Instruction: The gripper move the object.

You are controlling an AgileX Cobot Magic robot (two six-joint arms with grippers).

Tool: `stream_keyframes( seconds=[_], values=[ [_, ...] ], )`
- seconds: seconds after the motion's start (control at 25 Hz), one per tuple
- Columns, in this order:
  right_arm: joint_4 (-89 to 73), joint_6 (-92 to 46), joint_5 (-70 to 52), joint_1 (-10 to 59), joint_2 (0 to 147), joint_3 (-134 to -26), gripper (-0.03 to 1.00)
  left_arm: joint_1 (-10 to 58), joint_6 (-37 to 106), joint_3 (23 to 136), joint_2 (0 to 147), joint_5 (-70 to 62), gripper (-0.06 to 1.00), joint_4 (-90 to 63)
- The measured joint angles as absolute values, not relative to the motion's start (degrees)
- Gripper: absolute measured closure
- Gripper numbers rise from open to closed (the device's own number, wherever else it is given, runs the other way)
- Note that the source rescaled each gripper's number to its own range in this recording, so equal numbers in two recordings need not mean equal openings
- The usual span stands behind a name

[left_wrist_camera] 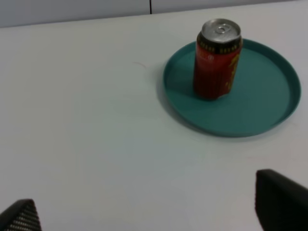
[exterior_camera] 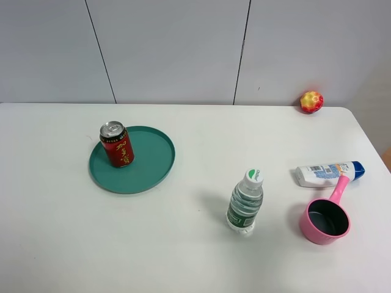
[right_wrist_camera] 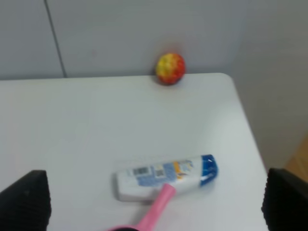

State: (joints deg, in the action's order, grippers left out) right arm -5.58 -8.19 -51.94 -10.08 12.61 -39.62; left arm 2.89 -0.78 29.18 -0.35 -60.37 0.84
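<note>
White counter [exterior_camera: 195,244] is seen below a grey wall. Toward its left edge, the red can [exterior_camera: 116,144] is stood upright on a green plate [exterior_camera: 149,165]. Both the left claw [left_wrist_camera: 154,211] and right claw [right_wrist_camera: 154,202] are spread wide, released.

Left gripper [left_wrist_camera: 149,216] with matte black jaws, one tip finely ridged and grey-flecked, right gripper [right_wrist_camera: 156,202] with blocky black textured jaws at both frame corners

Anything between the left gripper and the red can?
Nothing: the left wrist view shows bare white table from the left gripper to the teal plate holding the red can.
</note>
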Motion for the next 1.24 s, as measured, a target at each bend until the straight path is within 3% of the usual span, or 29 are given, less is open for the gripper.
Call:
stream_keyframes(
  seconds=[0.48,1.24],
  values=[
    [-1.49,-6.64,-60.92,-6.86,0.07,-28.56,0.29,2.89,-0.78,29.18,-0.35,-60.37,-0.06,0.84],
    [2.36,-1.74,-60.87,-6.56,-0.15,-28.42,0.29,2.89,-0.78,29.18,-0.35,-60.37,-0.06,0.84]
  ],
)
